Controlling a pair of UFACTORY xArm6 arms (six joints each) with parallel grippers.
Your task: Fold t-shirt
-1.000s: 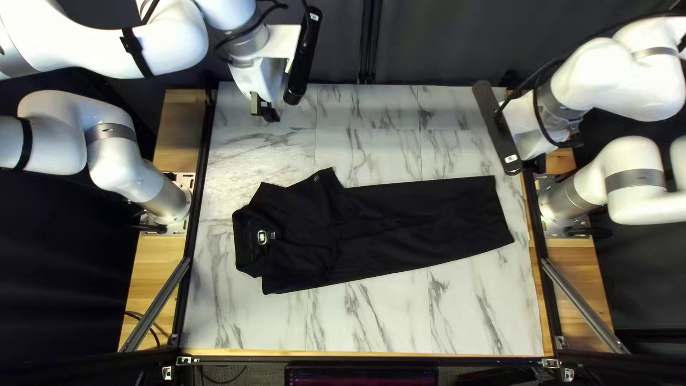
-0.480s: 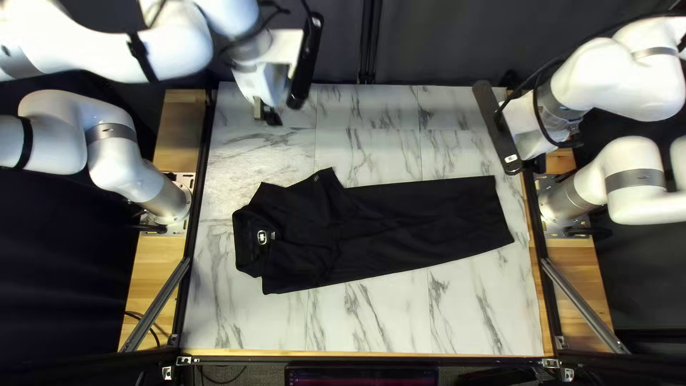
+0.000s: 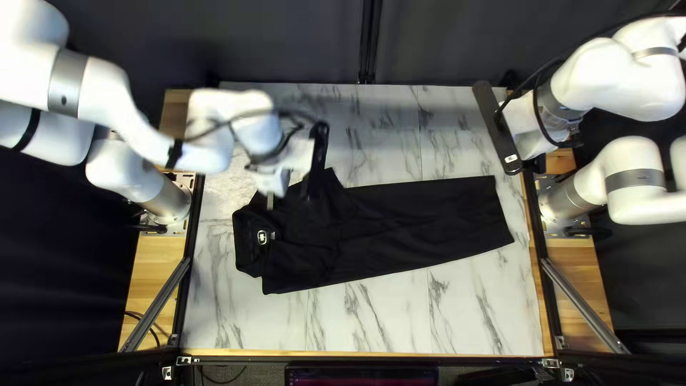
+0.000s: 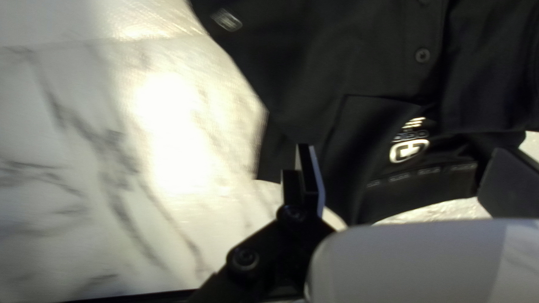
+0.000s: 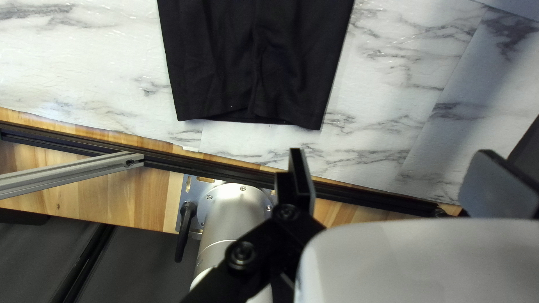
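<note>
Black t-shirt flat; marbled tabletop visible beyond hem and collar.

One black shirt, one marbled tabletop, one left claw, one right claw, two white arms

A pale printed label stands inside the black shirt's collar, left of centre in the top left view; a small blurred mark is on its sleeve.

Plain black t-shirt, white table with grey marble veining, black gripper
</note>
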